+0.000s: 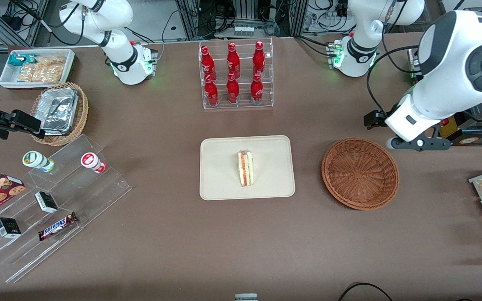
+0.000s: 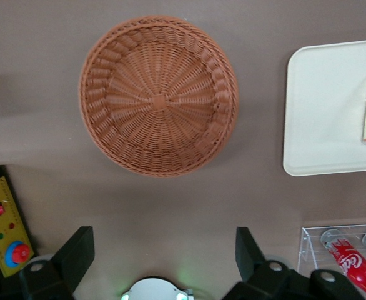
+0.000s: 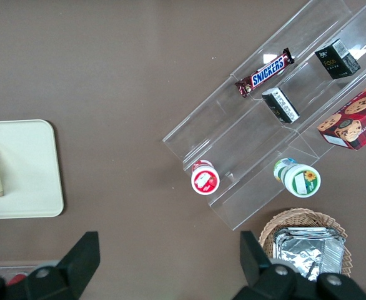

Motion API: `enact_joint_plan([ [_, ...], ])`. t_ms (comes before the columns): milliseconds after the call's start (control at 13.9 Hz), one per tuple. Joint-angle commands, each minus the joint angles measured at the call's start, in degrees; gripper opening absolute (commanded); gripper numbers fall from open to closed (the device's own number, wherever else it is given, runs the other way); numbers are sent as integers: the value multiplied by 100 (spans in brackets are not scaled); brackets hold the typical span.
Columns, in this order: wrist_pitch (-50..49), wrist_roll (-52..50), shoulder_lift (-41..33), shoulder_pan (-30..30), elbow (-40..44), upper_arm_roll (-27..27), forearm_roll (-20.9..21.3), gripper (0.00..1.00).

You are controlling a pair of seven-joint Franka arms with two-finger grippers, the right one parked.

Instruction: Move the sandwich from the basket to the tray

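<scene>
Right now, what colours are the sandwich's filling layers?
Red-orange and light green between pale bread on the sandwich, clearest in the front view.

1. Front view: high, angled down over the whole table (image 1: 174, 251), facing both arm bases.
2. Left wrist view: straight down from well above, over basket (image 2: 158, 95); gripper (image 2: 164, 262) fingers spread wide at frame edge.
3. Right wrist view: straight down over acrylic steps (image 3: 264, 125).
4. Shared: tray (image 1: 224, 184) and sandwich (image 1: 245, 168) in all three; basket in front and left wrist.
</scene>
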Motion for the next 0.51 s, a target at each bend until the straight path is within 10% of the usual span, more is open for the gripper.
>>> enact_joint_plan([
  [0, -133, 50, -374, 1299, -81, -1444, 456, 100],
  [433, -502, 744, -875, 2259, -55, -1641, 300, 100],
])
